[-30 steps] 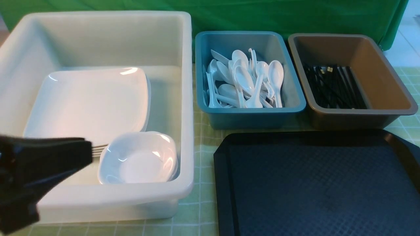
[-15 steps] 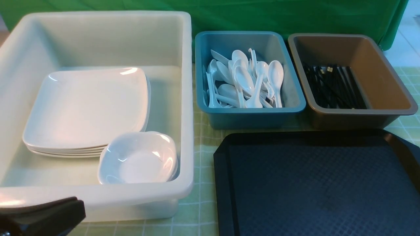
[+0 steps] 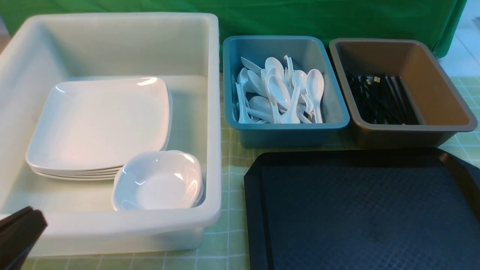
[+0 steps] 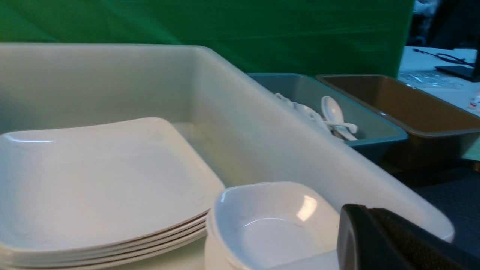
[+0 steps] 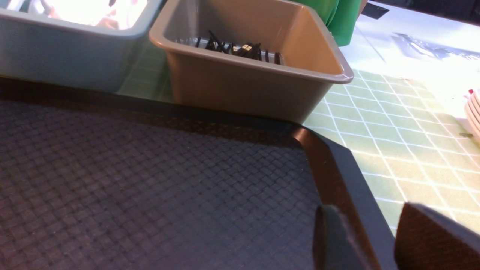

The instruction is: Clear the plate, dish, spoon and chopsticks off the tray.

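Observation:
The black tray (image 3: 356,210) lies at the front right, and nothing lies on the part of its diamond-textured surface (image 5: 150,180) that I can see. A stack of large white plates (image 3: 97,120) (image 4: 93,180) and a small deep dish (image 3: 159,182) (image 4: 270,225) rest in the white tub (image 3: 215,112). White spoons (image 3: 281,93) fill the teal bin. Black chopsticks (image 3: 378,99) (image 5: 240,48) lie in the brown bin. My left gripper (image 3: 22,228) (image 4: 369,215) is shut and empty, low at the tub's near left corner. My right gripper (image 5: 371,228) is open over the tray's right rim and does not show in the front view.
The teal bin (image 3: 281,137) and the brown bin (image 3: 405,137) stand side by side behind the tray. A green checked cloth (image 3: 232,180) covers the table and a green curtain hangs behind. The tub's high wall (image 4: 262,142) separates the dishes from the bins.
My left gripper has drawn back from over the tub's near left part, down to the bottom left corner of the front view. Plates, dish and bins have not moved.

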{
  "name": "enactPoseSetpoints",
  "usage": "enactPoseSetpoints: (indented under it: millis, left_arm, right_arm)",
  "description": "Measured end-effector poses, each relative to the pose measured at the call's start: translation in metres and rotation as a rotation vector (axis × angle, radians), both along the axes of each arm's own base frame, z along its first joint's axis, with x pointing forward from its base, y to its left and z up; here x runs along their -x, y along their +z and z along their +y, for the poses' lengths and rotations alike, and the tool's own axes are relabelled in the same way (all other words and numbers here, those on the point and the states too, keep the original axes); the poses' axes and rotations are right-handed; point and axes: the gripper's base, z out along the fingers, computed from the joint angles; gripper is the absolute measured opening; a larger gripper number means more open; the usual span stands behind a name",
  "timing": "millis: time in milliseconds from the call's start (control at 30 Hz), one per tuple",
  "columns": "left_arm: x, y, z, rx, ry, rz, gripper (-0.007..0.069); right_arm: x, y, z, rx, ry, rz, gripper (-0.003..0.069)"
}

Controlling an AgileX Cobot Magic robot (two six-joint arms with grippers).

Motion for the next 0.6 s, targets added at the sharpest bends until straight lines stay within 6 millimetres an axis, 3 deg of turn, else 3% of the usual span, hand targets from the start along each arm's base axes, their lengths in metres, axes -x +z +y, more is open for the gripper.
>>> enactPoseSetpoints:
  millis: [300,600]
  left_arm:
    - [-0.007,-0.044,0.017,-0.007,0.331,0.035,-0.0001]
    - [-0.009,-0.060,0.021,0.008,0.401,0.091,-0.0001]
  right_arm:
    - [0.000,0.000,0.000,0.000,0.000,0.000,0.0240]
    - [0.000,0.000,0.000,0.000,0.000,-0.001,0.0241]
